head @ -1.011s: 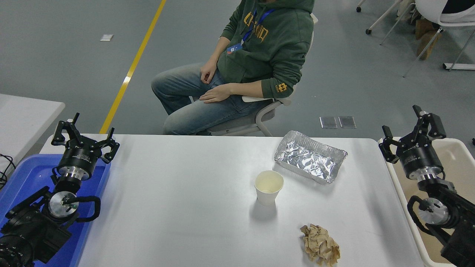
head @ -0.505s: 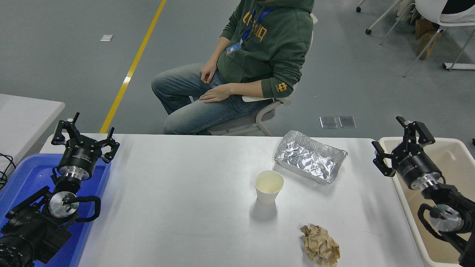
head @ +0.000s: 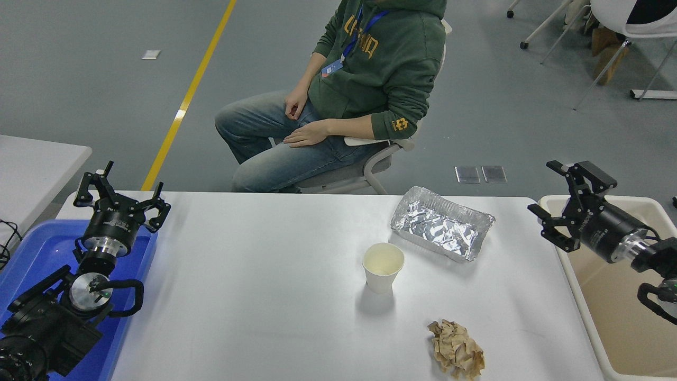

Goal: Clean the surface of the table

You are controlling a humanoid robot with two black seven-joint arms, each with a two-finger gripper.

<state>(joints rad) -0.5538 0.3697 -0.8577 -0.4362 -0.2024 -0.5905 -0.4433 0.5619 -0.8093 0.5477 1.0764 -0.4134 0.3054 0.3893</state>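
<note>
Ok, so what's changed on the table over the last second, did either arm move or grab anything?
Only the right gripper moved: it swung from pointing away from the camera to pointing left toward the table, open and holding nothing. The left gripper stayed parked over the blue tray. The cup, foil tray and paper wad lie where they were.
</note>
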